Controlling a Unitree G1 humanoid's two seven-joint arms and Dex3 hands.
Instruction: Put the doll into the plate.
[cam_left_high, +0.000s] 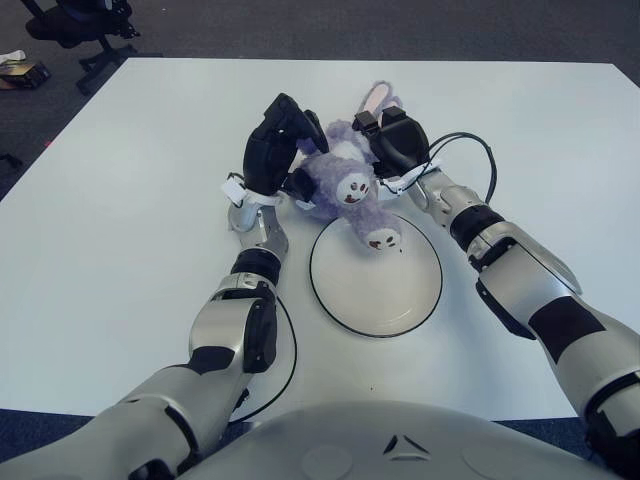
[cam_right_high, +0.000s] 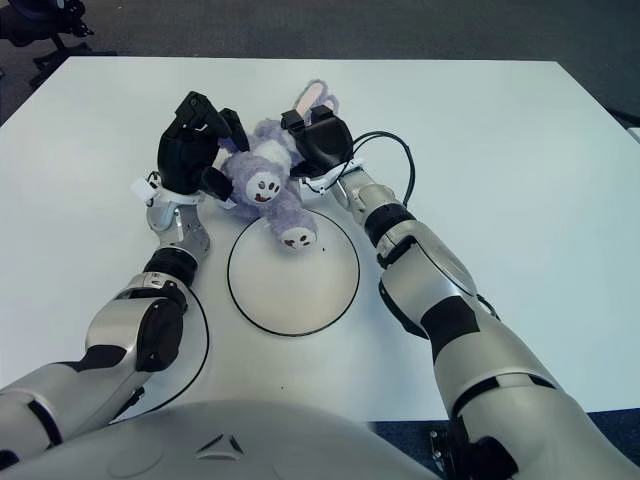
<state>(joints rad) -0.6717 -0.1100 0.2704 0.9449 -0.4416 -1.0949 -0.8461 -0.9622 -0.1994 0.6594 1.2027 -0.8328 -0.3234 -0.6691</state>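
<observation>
Both hands pinch the purple plush doll (cam_left_high: 345, 180) between them: left hand (cam_left_high: 275, 150) and right hand (cam_left_high: 398, 145) fingers closed on its flanks, so it hangs over the white plate's (cam_left_high: 420, 300) far rim, ready for lowering.

No readable text, labels, brands or numbers anywhere I can see. Only mark: a small triangular emblem (cam_left_high: 405, 445) on my own chest cover (cam_left_high: 340, 455) at 6 o'clock. No letters legible on it.
</observation>
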